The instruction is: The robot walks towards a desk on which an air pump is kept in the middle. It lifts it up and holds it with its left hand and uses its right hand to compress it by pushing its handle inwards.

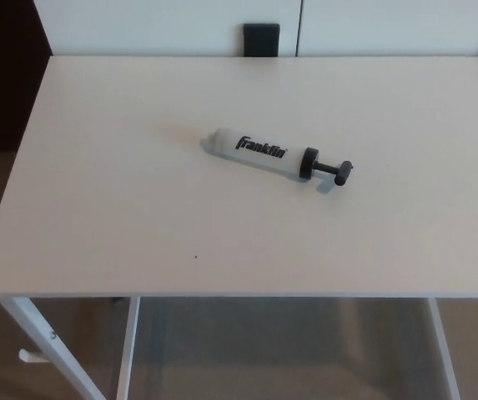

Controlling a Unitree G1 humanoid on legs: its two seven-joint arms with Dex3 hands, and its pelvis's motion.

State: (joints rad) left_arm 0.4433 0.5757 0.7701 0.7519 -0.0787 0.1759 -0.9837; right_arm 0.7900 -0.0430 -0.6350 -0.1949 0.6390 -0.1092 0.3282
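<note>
An air pump [259, 152] lies on its side near the middle of a white desk [122, 208]. Its body is a white cylinder printed with black "Franklin" lettering. A black cap and a black T-handle [340, 172] stick out on a short rod at its right end, pointing to the right and slightly toward me. Neither of my hands shows in the head view.
The desk's front edge [222, 294] crosses the lower part of the picture, with white legs [47, 342] and floor below it. A dark block [261, 38] stands against the white wall behind the desk's far edge. A dark area lies past the desk's left side.
</note>
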